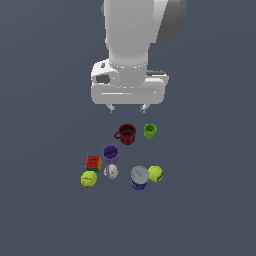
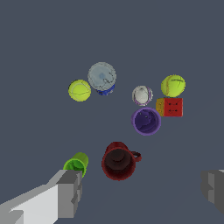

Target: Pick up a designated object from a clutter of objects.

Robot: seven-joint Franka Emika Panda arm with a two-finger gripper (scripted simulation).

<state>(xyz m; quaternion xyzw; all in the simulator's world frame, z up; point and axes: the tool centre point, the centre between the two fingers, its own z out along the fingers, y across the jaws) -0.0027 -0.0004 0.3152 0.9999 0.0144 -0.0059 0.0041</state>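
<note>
Puzzle cube [image 1: 93, 163] sits lower left of the exterior frame, touching a yellow-green ball [image 1: 88, 178]; gripper [image 1: 127, 108] hovers above the clutter, jaws spread for approach.

Cluttered dark floor [image 1: 45, 210]

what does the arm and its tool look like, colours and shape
The arm is glossy white and rounded, with a dark grey joint cap. The tool has a wide, boxy white body and two short, blocky light grey fingers. No cables or markings show.
</note>
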